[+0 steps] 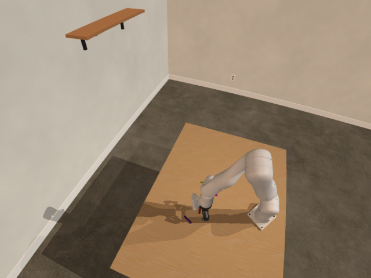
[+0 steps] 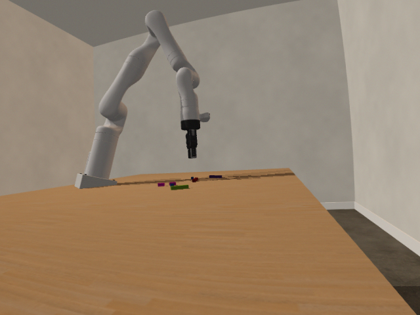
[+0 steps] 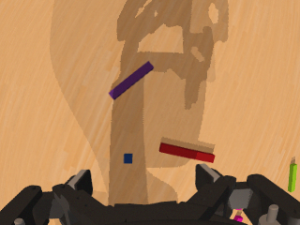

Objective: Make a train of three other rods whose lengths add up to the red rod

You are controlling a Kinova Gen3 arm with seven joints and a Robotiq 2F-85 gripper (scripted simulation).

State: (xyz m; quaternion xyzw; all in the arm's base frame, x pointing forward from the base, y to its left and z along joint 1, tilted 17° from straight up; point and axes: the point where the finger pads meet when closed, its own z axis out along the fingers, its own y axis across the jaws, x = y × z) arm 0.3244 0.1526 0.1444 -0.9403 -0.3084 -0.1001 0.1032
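My gripper (image 1: 205, 219) (image 2: 192, 157) (image 3: 143, 179) is open and empty, high above the table. The red rod (image 1: 199, 210) (image 2: 195, 180) (image 3: 187, 153) lies flat, ahead of the right finger in the wrist view. A blue rod (image 2: 192, 178) (image 3: 127, 158) lies left of it there. The purple rod (image 1: 188, 219) (image 2: 215, 176) (image 3: 131, 81) lies slanted farther up. The lime rod (image 1: 202, 182) (image 2: 179, 187) (image 3: 292, 177) is at the right edge. Two magenta rods, one (image 2: 161, 184) and another (image 2: 172, 183), lie apart; a second blue rod (image 2: 172, 185) shows before the latter.
The wooden table (image 1: 239, 254) (image 2: 203, 244) carries the arm's white base (image 1: 261, 219) (image 2: 91, 182). Shadows of the arm fall across the table around the purple and blue rods. A wall shelf (image 1: 104, 24) is far from the table.
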